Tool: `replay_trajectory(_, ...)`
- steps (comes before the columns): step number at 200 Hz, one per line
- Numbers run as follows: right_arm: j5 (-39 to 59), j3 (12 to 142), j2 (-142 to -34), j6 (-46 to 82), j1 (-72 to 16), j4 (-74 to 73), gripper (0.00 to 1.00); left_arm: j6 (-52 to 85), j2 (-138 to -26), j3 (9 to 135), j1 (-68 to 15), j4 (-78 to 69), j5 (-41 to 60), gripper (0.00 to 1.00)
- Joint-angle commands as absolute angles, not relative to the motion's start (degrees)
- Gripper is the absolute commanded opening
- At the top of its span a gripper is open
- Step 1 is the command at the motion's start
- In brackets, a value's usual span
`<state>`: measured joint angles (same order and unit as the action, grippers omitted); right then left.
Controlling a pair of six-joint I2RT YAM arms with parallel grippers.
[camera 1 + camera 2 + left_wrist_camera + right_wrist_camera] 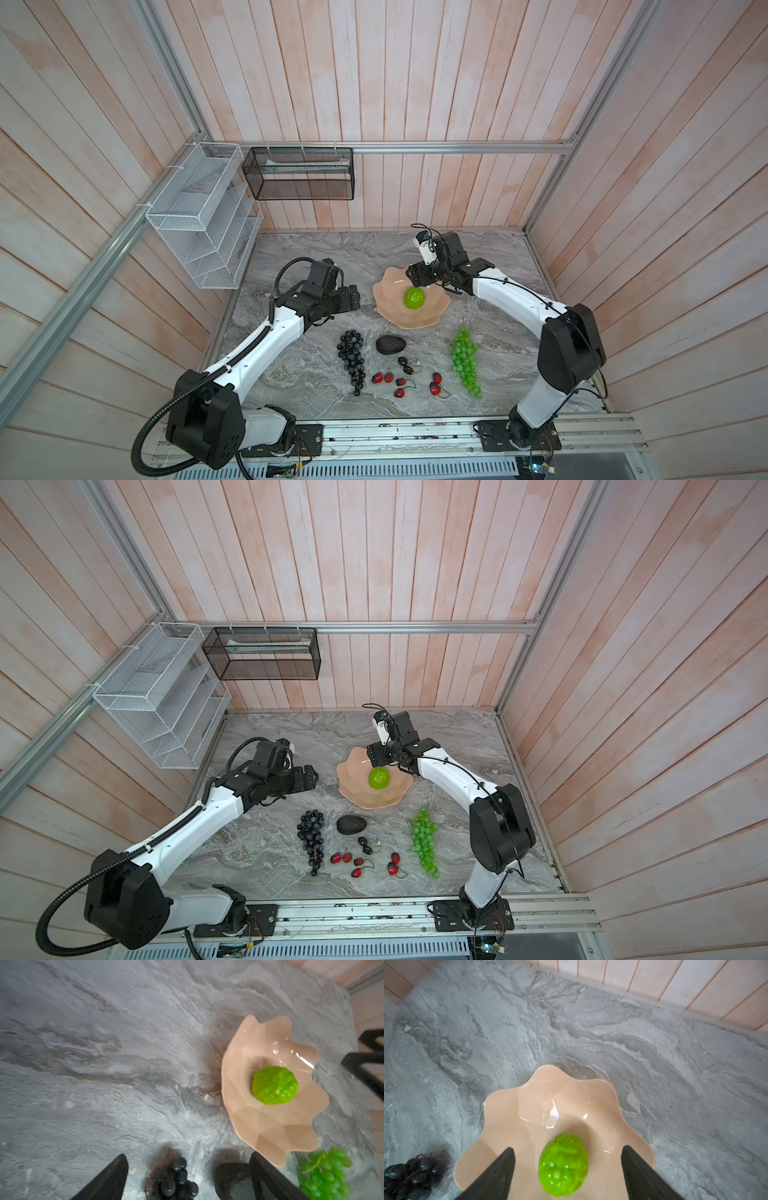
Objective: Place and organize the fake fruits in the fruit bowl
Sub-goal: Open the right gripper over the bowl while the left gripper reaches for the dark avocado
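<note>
The peach-pink fruit bowl (384, 297) (512, 1118) stands mid-table with the bright green knobbly fruit (414, 298) (563, 1165) lying in it. My right gripper (417, 277) (568, 1148) hovers open over the bowl, its fingers either side of that fruit with clear gaps. To the left of the bowl my left gripper (355, 298) (187, 1155) is open and empty. In front lie the dark grape bunch (351, 359) (174, 1180), the black avocado (390, 345) (230, 1178), the green grape bunch (465, 363) (326, 1176), red cherries (399, 381) and black berries (406, 364).
A white wire basket (199, 216) and a black mesh basket (299, 174) hang on the back left walls. Wooden walls close in the marble table on three sides. An aluminium rail (415, 432) runs along the front edge.
</note>
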<state>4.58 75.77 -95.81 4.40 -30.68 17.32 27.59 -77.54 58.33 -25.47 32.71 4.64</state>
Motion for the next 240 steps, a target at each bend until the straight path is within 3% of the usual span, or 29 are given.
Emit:
replay_trajectory(1,6.2,69.4,-91.4,7.2,-30.7,18.1,0.81,24.0,-80.9,59.9,-31.4,37.1,11.7,0.93)
replay_trajectory(55,11.1,57.6,-83.4,11.3,-25.7,11.9,0.81,16.9,-90.4,65.0,-44.6,40.0,6.5,0.93)
replay_trajectory(140,15.6,54.7,-82.5,11.0,-21.8,8.7,0.81,8.1,-97.2,66.8,-46.4,39.9,5.2,0.92)
replay_trajectory(215,16.0,52.9,-81.5,10.9,-20.3,7.8,0.8,6.6,-101.8,66.3,-46.4,37.1,5.4,0.8)
replay_trajectory(240,16.0,53.1,-81.4,10.8,-20.1,7.8,0.8,7.1,-101.8,65.7,-46.4,36.8,5.9,0.7)
